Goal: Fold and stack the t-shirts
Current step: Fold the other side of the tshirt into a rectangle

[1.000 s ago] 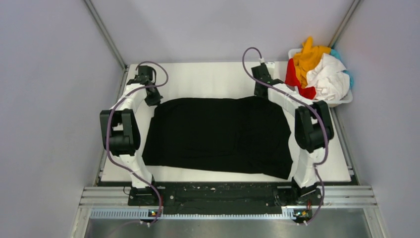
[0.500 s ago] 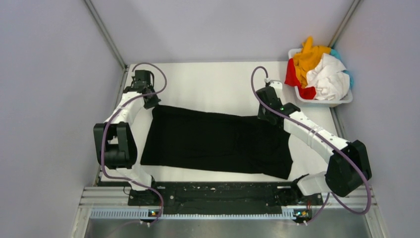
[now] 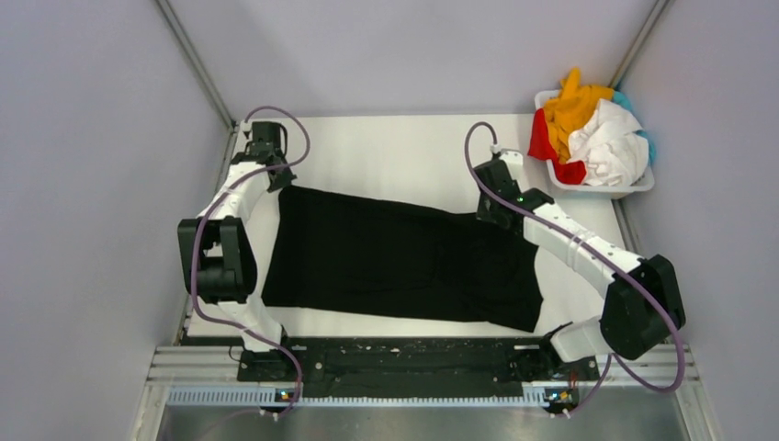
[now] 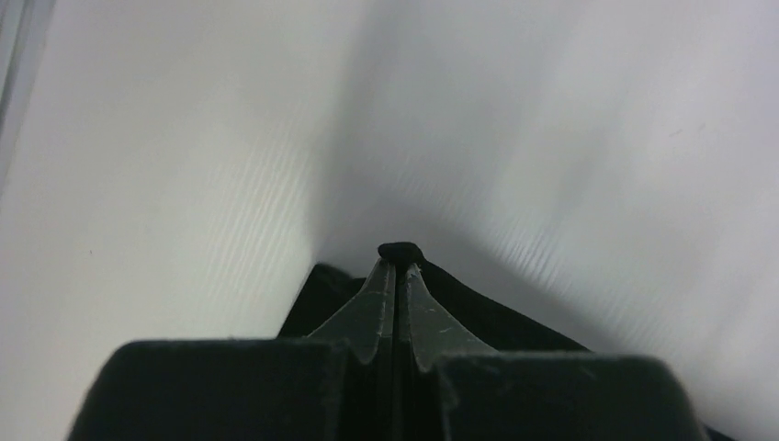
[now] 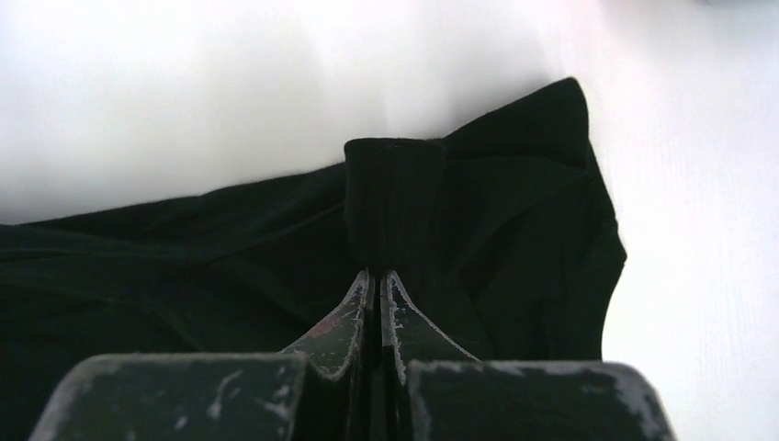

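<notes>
You hold the black t-shirt (image 3: 404, 262) by its far edge.
Left gripper (image 4: 397, 265) is clamped on its cloth at 10 o'clock, right gripper (image 5: 378, 280) at 2 o'clock.

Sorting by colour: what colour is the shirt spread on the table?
The t-shirt is plain black; top external view.

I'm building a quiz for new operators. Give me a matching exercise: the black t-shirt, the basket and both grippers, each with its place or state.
1 black t-shirt
2 basket
3 left gripper
4 right gripper

A shut on the shirt's far left corner
B spread across the table
C holds coloured t-shirts
D shut on the shirt's far right edge

Pairs: 1-B, 2-C, 3-A, 4-D
</notes>
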`<state>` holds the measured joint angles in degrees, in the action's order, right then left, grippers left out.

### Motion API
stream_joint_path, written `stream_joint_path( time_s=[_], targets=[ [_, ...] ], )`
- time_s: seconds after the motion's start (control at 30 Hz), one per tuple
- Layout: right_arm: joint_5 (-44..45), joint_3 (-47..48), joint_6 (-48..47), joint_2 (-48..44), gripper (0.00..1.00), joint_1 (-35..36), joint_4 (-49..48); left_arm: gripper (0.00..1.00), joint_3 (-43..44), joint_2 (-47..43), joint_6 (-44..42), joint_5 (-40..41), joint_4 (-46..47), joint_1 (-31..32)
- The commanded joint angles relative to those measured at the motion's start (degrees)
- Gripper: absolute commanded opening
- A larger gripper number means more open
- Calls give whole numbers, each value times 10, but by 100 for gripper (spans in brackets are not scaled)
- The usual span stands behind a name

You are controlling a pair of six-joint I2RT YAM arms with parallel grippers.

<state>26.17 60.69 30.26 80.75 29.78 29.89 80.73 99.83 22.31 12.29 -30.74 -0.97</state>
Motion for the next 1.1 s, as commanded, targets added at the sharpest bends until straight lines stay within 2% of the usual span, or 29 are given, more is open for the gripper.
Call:
stream_joint_path(
  time_s=[0.0,0.17,0.47,0.5,0.53,0.57,0.6,0.67,0.7,0.77,0.8,0.87,0.9,0.97,1.07],
  targets=[
    [-26,-30,20,-41,0,9,16,0,-50,-36,-1,-4,35,-1],
    [-49,-77,42,-74,0,30,36,0,-97,-66,19,-3,42,-1],
    [-67,-175,118,-158,8,74,72,0,-224,-159,63,28,46,0],
    [-83,-187,126,-170,10,78,72,0,-238,-171,70,33,45,-1],
    [-100,-199,133,-179,19,84,72,0,-249,-180,74,37,44,-1],
    [-117,-216,141,-188,31,91,74,10,-257,-190,78,46,40,-1],
    [-134,-227,148,-198,35,97,81,22,-262,-197,83,56,31,-1],
    [-160,-247,168,-229,42,112,110,52,-264,-213,95,79,4,-1],
    [-173,-253,176,-248,43,121,131,60,-264,-222,104,94,-13,-1],
    [-196,-257,179,-296,44,138,171,71,-265,-256,119,117,-36,-1],
    [-205,-254,169,-323,47,141,189,84,-260,-269,132,130,-53,-1],
    [-209,-239,147,-366,59,142,207,94,-241,-297,161,146,-92,0],
    [-205,-228,138,-380,70,141,208,98,-234,-312,165,141,-99,0],
    [-177,-210,127,-392,97,142,197,99,-235,-338,150,90,-77,0],
    [-87,-195,132,-376,99,138,167,99,-260,-346,119,-85,13,2]
  ],
)
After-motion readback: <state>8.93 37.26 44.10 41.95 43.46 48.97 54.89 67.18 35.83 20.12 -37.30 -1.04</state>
